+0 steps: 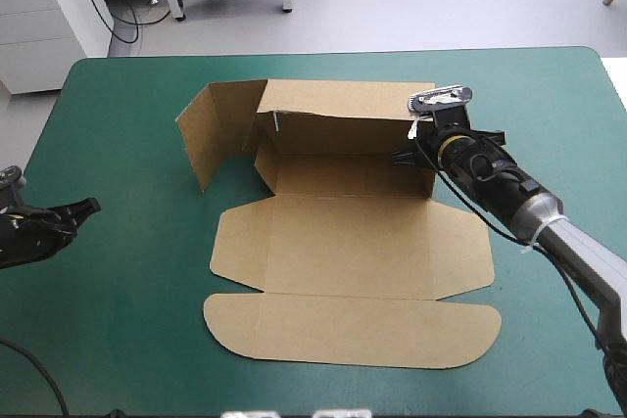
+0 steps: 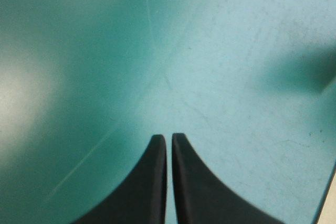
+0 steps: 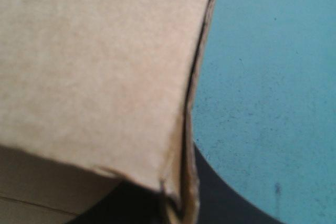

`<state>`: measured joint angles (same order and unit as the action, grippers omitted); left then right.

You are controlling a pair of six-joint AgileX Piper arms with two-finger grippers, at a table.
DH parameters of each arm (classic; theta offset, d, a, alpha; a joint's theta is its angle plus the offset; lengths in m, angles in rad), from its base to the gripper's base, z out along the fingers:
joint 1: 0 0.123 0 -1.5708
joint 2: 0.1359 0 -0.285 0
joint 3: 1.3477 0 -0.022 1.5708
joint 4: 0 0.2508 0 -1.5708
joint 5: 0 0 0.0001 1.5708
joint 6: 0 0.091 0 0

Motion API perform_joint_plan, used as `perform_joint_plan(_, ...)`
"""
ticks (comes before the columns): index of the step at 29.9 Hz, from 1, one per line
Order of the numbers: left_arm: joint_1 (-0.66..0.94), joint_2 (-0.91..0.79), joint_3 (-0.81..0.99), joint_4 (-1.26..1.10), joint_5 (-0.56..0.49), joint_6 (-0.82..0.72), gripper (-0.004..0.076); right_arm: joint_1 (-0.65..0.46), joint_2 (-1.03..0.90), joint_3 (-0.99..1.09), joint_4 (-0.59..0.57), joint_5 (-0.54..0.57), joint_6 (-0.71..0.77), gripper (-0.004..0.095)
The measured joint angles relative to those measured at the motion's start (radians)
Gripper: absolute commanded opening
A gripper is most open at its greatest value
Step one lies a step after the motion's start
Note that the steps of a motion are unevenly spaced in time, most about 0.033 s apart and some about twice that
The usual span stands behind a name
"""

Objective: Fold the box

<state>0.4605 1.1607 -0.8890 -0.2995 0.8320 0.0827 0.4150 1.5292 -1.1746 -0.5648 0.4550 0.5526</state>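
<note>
Box [image 1: 353, 242] sitting at centre of table [image 1: 127, 330] | partly formed: far wall standing, left side panel hanging loose, front panels and lid lying flat, untucked | right gripper [image 1: 409, 156] pinching the right end wall | left gripper [image 1: 88, 209] above table near left edge, fingers [image 2: 156, 182] together, holding nothing

Box [image 1: 343, 247] centred on desk [image 1: 549, 115].
Walls stand at rear, panels flat in front; right hand [image 1: 404, 156] at right wall; left hand [image 1: 90, 209] near desk's left edge.

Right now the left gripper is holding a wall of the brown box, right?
No. It is the right gripper that holds a wall of the brown box, as the high view shows; the left gripper is apart from it.
</note>
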Motion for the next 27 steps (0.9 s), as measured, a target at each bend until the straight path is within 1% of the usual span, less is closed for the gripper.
perform_joint_plan(2,0.018,0.0,0.017,-0.024,-0.014,0.0,0.0015,-0.001,0.0,-0.005,0.021,0.001,-0.02,-0.0021)
perform_joint_plan(5,0.025,0.0,0.02,-0.04,-0.026,0.0,0.0015,-0.012,0.0,-0.029,0.098,0.014,-0.093,-0.0021)
perform_joint_plan(9,0.026,0.0,0.02,-0.042,-0.035,0.0,0.0015,-0.048,0.0,-0.094,0.28,0.088,-0.258,-0.0021)
perform_joint_plan(10,0.026,0.0,0.02,-0.042,-0.039,0.0,0.0015,-0.059,0.001,-0.118,0.322,0.125,-0.307,-0.0021)
perform_joint_plan(13,0.026,0.0,0.021,-0.042,-0.044,0.0,0.0014,-0.088,0.003,-0.209,0.403,0.221,-0.38,-0.0021)
perform_joint_plan(18,0.026,0.0,0.021,-0.045,-0.047,0.0,0.0015,-0.104,0.016,-0.365,0.468,0.371,-0.443,-0.002)
perform_joint_plan(21,0.026,0.0,0.021,-0.057,-0.047,0.0,0.0014,-0.104,0.05,-0.452,0.532,0.476,-0.474,-0.002)
perform_joint_plan(25,0.026,0.0,0.021,-0.069,-0.047,0.0,0.0015,-0.104,0.127,-0.512,0.635,0.632,-0.509,-0.0021)
perform_joint_plan(27,0.026,0.0,0.021,-0.069,-0.047,0.0,0.0015,-0.104,0.161,-0.528,0.665,0.693,-0.524,-0.0021)
